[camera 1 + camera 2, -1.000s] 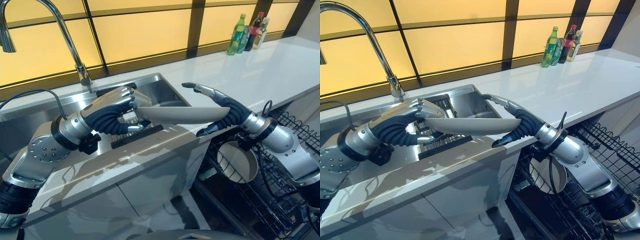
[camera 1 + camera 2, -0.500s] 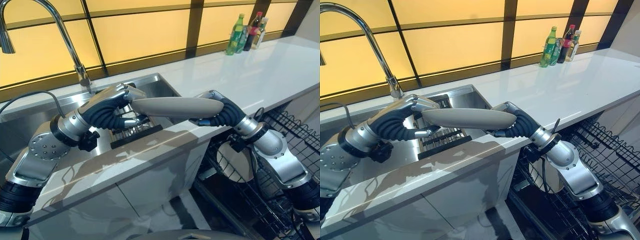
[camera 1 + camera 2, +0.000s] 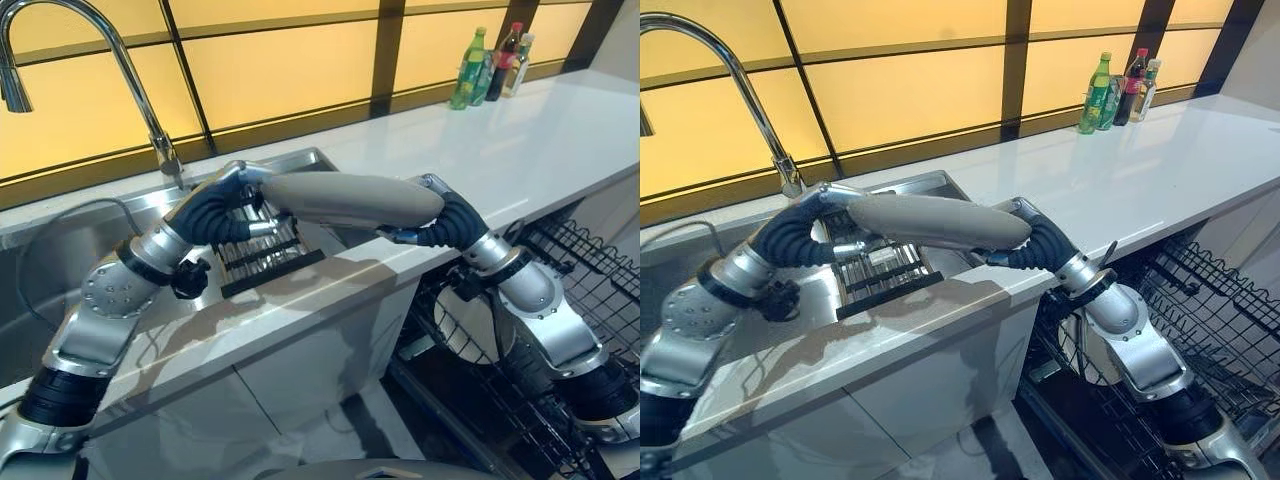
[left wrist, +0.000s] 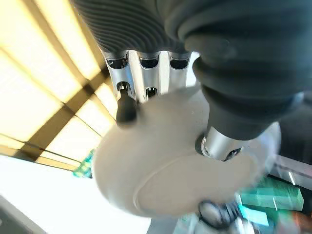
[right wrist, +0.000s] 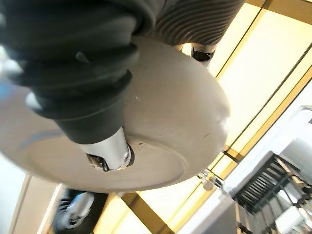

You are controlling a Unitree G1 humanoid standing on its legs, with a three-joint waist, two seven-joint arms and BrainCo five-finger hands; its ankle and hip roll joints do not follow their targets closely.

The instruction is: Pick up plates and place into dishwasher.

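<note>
Plate (image 3: 350, 197) held above sink edge (image 3: 300, 160), pinched at opposite rims by left hand (image 3: 232, 195) and right hand (image 3: 440, 215), both clasped on it; judged rigid, glazed, slippery, breakable; best gripped at rim, thumb beneath; dishwasher rack (image 3: 590, 270) lower right.

The right hand (image 5: 105, 151) grips a pale plate (image 5: 180, 117); its thumb presses the underside; yellow panels (image 5: 263, 63) glow behind.
</note>
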